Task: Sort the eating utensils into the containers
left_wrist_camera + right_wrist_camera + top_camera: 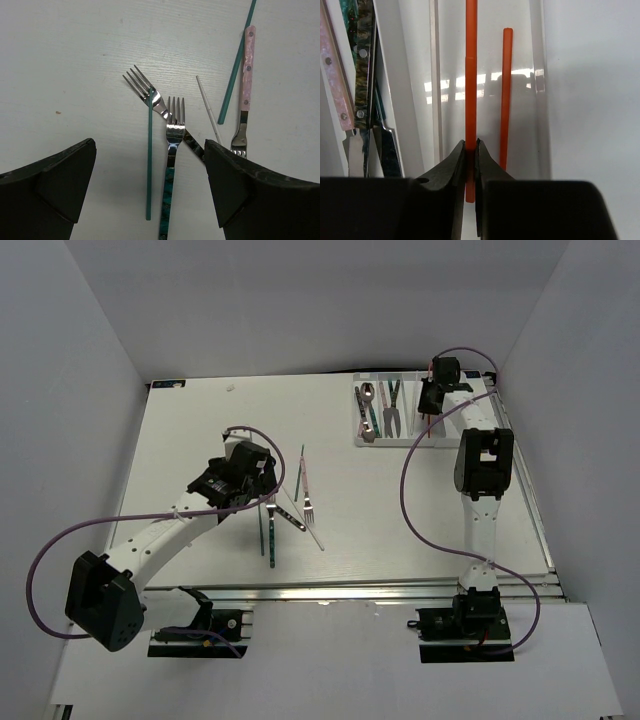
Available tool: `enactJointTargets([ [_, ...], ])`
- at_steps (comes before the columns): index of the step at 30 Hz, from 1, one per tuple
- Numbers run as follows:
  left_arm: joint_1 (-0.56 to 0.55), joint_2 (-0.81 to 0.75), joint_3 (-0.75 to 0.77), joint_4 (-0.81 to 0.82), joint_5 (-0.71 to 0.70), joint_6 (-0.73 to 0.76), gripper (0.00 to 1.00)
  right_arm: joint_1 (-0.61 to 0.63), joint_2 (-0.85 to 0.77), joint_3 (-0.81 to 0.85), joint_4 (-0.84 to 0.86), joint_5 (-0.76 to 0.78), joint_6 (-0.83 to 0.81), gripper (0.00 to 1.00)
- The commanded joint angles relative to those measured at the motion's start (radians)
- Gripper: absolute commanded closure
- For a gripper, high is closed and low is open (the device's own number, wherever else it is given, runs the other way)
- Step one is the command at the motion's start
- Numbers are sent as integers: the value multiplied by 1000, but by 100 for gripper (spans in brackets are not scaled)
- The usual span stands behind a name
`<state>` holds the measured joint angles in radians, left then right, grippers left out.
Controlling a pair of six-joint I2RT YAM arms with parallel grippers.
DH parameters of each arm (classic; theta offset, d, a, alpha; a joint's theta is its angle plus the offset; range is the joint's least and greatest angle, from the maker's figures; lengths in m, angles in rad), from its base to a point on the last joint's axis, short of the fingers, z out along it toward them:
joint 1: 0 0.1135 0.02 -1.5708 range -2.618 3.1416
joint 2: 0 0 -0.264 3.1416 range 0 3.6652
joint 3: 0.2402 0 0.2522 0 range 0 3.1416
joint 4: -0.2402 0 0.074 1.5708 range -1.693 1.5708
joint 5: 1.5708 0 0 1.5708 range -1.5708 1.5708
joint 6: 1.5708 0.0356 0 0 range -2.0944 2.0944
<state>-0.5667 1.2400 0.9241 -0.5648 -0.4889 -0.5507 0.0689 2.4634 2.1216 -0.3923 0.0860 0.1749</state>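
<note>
White worktop with a white tray at its far right. Over one of the tray's slots, the right pincer pinches an orange chopstick lengthwise along the slot, beside its lying twin. The left pincer, spread wide, hovers over a teal-handled fork, whose handle runs between its jaws.

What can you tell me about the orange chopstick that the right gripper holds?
The orange chopstick is a thin, straight, smooth stick, plastic by its look, with a small step in thickness partway along. The right gripper is shut on it close to its near end, which shows between the fingers. It runs lengthwise over a white tray compartment, parallel to a second orange chopstick lying there, and apart from it. Whether it touches the compartment floor cannot be told.
</note>
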Motion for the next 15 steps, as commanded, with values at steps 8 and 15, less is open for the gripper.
enactJointTargets([
  [8, -1, -8, -10, 3, 19, 12, 2, 2, -32, -70, 82, -15, -9, 46],
  [15, -1, -8, -18, 13, 36, 6, 2, 17, -55, -63, 92, -5, -5, 46],
])
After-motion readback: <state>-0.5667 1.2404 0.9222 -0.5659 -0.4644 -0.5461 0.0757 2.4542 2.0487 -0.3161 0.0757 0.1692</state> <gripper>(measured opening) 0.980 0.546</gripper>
